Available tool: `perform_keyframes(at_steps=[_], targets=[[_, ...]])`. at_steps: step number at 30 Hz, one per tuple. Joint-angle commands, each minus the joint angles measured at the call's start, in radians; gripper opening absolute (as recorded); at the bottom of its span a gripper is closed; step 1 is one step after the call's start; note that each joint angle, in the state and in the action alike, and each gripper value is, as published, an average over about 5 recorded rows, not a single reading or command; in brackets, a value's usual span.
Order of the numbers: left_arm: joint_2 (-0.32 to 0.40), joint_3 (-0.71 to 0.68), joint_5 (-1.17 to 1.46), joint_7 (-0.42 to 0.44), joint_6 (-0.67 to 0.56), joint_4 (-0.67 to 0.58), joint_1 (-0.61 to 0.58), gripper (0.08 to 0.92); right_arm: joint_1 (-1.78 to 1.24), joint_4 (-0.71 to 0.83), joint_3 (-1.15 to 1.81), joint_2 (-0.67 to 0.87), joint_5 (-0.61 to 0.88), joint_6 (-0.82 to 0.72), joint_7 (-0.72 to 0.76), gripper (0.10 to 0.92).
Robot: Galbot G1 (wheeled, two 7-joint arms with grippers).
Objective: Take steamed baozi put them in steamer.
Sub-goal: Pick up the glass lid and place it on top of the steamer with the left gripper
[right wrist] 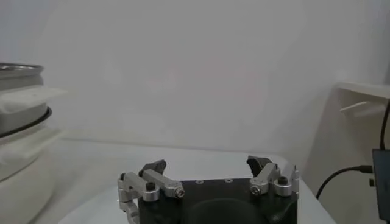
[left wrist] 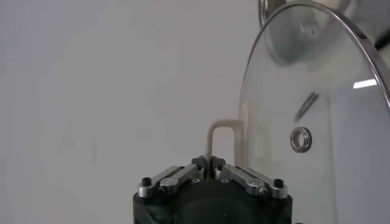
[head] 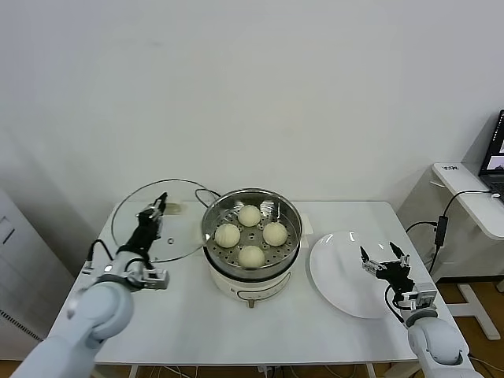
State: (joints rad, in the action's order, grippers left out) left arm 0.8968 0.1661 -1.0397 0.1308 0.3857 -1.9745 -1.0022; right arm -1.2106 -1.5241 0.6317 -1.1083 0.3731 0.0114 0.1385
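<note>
Several pale round baozi point(head: 250, 215) lie on the perforated floor of the shiny steel steamer point(head: 293, 213), which stands on its cream cooker base at the table's middle. Left of the steamer, my left gripper point(head: 161, 201) is shut on the cream handle point(left wrist: 222, 126) of the round glass lid point(head: 177, 236). In the left wrist view the gripper point(left wrist: 209, 161) pinches one leg of the handle, with the lid point(left wrist: 317, 122) beside it. My right gripper point(head: 384, 253) hangs open and empty over the white plate point(head: 339, 276); the right wrist view shows this gripper point(right wrist: 207, 164) with its jaws wide apart.
The white plate is bare and lies right of the steamer. A black cord point(head: 206, 193) runs behind the steamer. The cooker base point(right wrist: 21, 122) shows at the side of the right wrist view. A side desk with a laptop point(head: 494, 150) and cables stands to the right of the table.
</note>
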Motion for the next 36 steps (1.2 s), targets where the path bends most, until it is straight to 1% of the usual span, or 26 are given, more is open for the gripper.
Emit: perform_keyframes(at_steps=[1,13,30,36], targets=[[0.127,-0.253,-0.109,0.097,0.217,0.009,0.189,0.109,-0.002,0.002,0.001,0.006,0.002,0.0,-0.001,0.823],[0.249,-0.338,-0.178,0.106,0.222,0.092,0.255,0.109,-0.003,0.005,-0.003,0.001,0.0,-0.003,-0.001,0.823],[0.344,-0.406,-0.196,0.087,0.221,0.182,0.28,0.109,-0.004,0.013,-0.003,0.002,-0.001,-0.004,0.0,0.823],[0.366,-0.413,-0.203,0.08,0.22,0.202,0.279,0.109,-0.005,0.018,-0.003,0.0,-0.002,-0.003,0.001,0.823]])
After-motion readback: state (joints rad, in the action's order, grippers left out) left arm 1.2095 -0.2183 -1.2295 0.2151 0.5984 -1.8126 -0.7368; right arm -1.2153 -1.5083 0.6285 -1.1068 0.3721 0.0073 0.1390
